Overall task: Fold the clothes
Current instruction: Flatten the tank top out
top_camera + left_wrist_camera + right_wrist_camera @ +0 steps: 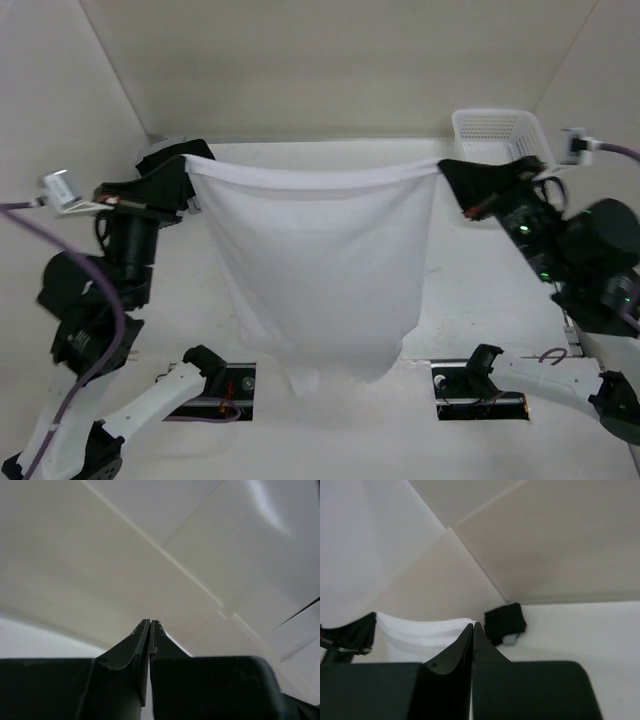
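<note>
— Checking the hold first: where is the white shirt (pixel 315 260), and what has it?

— It hangs in the air as a flat sheet. The left hand (pixel 190 163) is clamped on one top corner and the right hand (pixel 445 170) on the other. Both wrist views show the fingers pressed together. The top edge runs nearly taut between them. The lower hem (pixel 305 378) appears to hang free over the near part of the desk (pixel 480 300).

— Likely faults?

— Three, in my judgement. One: thin fabric slips from so small a pinch if the hands pull farther apart. Two: uneven lowering lays the shirt skewed or creased. Three: the hem drags and bunches close to the arm bases.

— Obstructions?

— The white basket (pixel 497 128) stands just behind the right hand, and a backward swing could strike it. A black bundle (pixel 506 621) lies at the far corner, behind the left hand. Beside the left arm loops a purple cable (pixel 118 320), well apart from the shirt.
</note>
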Controlling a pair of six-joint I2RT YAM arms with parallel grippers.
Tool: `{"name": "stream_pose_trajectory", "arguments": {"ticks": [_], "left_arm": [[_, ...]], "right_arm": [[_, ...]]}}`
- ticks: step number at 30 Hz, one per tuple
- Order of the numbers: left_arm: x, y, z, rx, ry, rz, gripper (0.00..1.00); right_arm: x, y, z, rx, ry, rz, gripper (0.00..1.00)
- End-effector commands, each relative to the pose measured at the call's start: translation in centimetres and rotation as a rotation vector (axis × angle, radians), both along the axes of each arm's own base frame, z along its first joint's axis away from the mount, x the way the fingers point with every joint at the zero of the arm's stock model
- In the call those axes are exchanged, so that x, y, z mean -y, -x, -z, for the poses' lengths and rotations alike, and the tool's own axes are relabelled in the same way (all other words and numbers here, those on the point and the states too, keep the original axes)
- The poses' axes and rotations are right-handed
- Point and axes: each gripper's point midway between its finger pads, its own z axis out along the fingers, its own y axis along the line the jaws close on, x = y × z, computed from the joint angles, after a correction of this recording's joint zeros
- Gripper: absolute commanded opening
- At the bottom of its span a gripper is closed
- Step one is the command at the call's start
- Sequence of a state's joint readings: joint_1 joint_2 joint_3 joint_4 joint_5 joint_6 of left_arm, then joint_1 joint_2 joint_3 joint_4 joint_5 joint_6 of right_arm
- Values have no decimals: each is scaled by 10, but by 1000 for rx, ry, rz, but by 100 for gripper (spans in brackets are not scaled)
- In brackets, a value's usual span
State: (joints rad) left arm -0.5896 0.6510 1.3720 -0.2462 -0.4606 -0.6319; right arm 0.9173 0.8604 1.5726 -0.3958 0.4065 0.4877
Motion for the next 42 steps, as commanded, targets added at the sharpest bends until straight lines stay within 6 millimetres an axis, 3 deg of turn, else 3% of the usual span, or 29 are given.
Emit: {"name": "stream_pose_trajectory", "arguments": {"ticks": [1,4,7,9,11,13,16,20,23,25,28,30,35,37,40,42], "left_arm": [[23,-51,64,-159,-76,-43,0],[25,-93,106,-257,-114,-119,0],[19,-148,127,-323,-116,-164,0],[14,-186,124,-346,-81,-135,0],[6,-214,115,-351,-35,-120,0],[2,-237,91,-325,-25,-126,0],[-5,-248,55,-272,-28,-132,0],[-15,-242,15,-192,-22,-135,0],[-15,-236,7,-172,-26,-131,0],[-16,-230,13,-175,-28,-137,0],[-7,-215,43,-204,-31,-126,0],[-4,-202,80,-248,-31,-133,0],[0,-153,194,-390,-80,-133,1],[-2,-121,250,-463,-112,-131,1],[-4,-83,310,-575,-134,-108,1],[5,-59,347,-654,-115,-46,0]], "right_arm": [[-42,-45,71,-135,128,-8,0],[-58,-92,101,-196,153,-23,0],[-62,-152,112,-239,163,-12,0],[-64,-187,107,-247,172,2,0],[-66,-210,93,-232,169,9,0],[-65,-230,69,-208,161,23,0],[-62,-240,35,-170,150,39,0],[-52,-237,-5,-112,135,59,0],[-46,-231,-10,-110,147,68,0],[-42,-227,-1,-126,156,78,0],[-35,-212,27,-149,169,90,0],[-41,-197,62,-173,174,68,0],[-57,-142,184,-302,231,5,1],[-65,-113,234,-359,249,-24,1],[-69,-74,302,-458,271,-55,1],[-71,-44,348,-539,279,-87,0]]}}
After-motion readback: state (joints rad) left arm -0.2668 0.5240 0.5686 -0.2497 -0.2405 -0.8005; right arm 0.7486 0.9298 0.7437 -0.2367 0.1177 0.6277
